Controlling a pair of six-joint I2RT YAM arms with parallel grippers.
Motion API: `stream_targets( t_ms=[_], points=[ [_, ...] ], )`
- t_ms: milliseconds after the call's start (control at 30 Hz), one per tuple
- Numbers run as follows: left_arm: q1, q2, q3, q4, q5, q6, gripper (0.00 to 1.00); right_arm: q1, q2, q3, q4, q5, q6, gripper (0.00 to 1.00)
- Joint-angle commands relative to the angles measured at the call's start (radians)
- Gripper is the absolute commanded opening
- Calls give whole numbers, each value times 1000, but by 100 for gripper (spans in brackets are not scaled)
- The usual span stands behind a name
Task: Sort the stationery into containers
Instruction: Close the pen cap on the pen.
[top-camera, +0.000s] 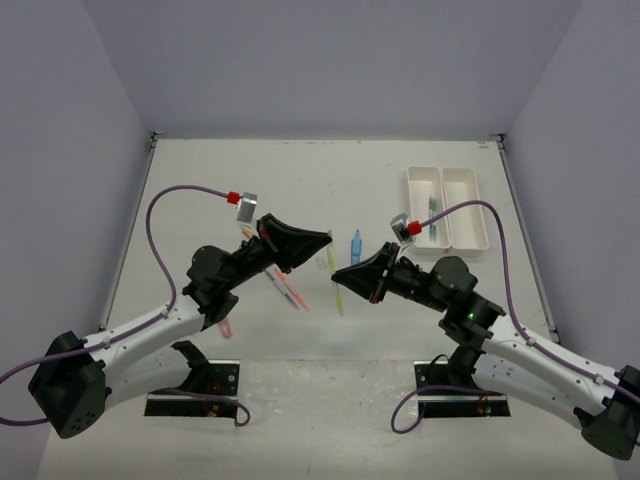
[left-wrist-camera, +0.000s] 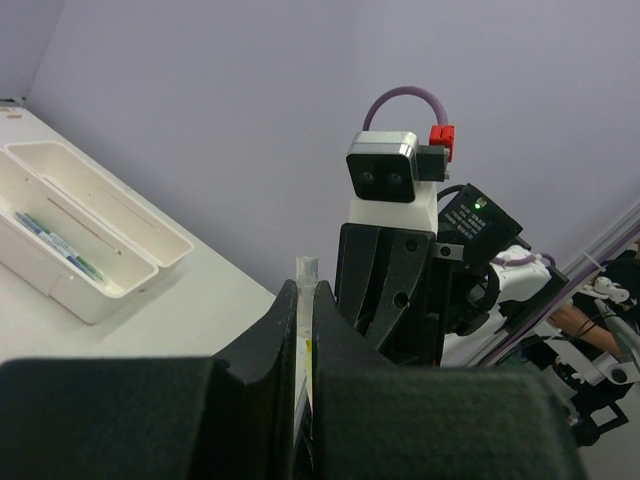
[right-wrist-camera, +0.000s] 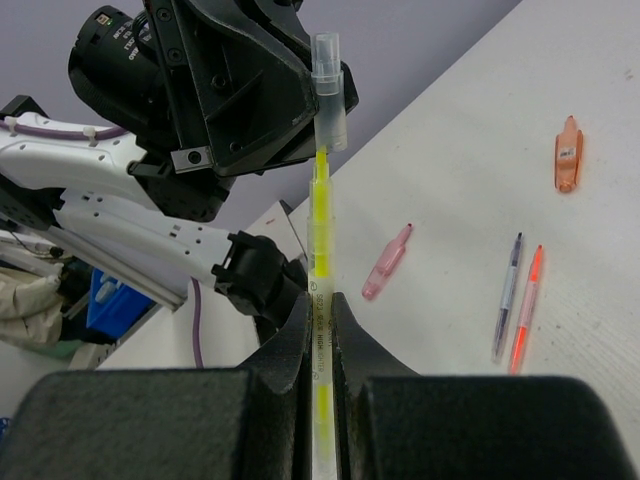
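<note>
The right claw is squeezed tight on a yellow pen. In its own camera, the pen sticks straight out from between the two fingers, toward 12 o'clock. At the far end of the pen is a clear cap. The left claw is pinched tight on that cap, and only the tip of the cap pokes out past its fingers. I cannot tell if the cap is fully on the pen or partly off.

From above, the two claws meet nose to nose over the table, with the left one at 11 o'clock from the right one. Two white trays sit side by side at 2 o'clock from the right claw, well apart from it. The left tray holds a few pens. A blue marker lies near the claws at 12 o'clock.
</note>
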Motion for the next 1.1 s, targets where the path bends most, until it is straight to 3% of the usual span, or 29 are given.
stream_targets(
  t_ms=[0, 1067],
  points=[
    [-5, -19, 53, -15, -19, 20, 0, 8, 4, 59, 9, -15, -11, 0],
    [-6, -15, 43, -7, 13, 15, 0, 11, -39, 90, -69, 54, -70, 0]
  ],
)
